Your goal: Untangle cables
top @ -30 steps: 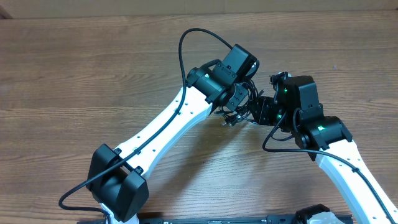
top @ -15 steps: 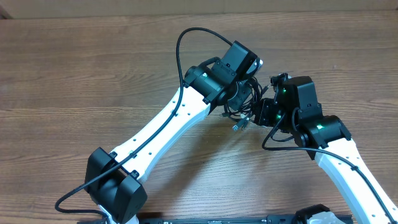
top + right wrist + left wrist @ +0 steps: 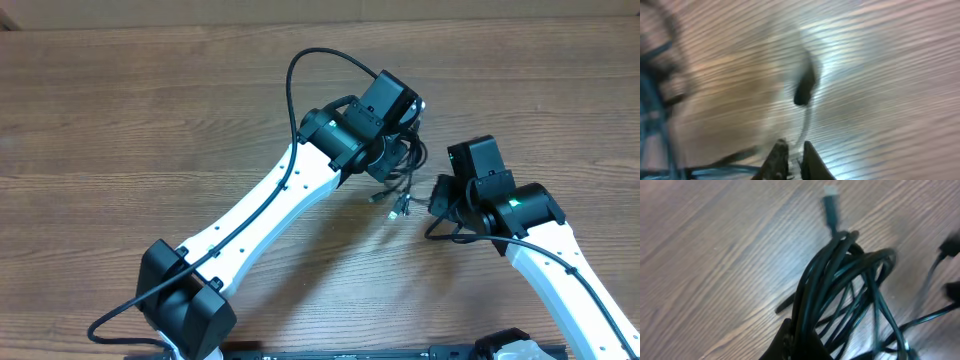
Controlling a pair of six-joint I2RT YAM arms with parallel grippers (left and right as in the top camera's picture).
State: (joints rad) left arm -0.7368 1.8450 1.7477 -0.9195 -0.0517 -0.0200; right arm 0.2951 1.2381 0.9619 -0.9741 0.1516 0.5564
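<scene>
The cables (image 3: 400,178) are a bundle of thin black cords hanging between the two grippers, with silvery plug tips (image 3: 396,208) lying below. My left gripper (image 3: 392,152) is shut on the bundle. In the left wrist view the cords (image 3: 840,285) fan out from the jaws (image 3: 799,342), and one plug tip (image 3: 830,200) points away. My right gripper (image 3: 438,197) sits right of the bundle. In the blurred right wrist view its fingers (image 3: 791,159) are pinched on one thin strand (image 3: 805,127) that ends in a dark plug (image 3: 805,89).
The wooden table (image 3: 150,120) spreads all around. Thick black robot wires (image 3: 440,235) loop above the left arm (image 3: 310,60) and beside the right arm. Both arm bases stand at the near edge.
My right gripper has pulled back, right and toward the near edge, away from the bundle. The cords have stretched out below the left gripper and the plug tips lie lower.
</scene>
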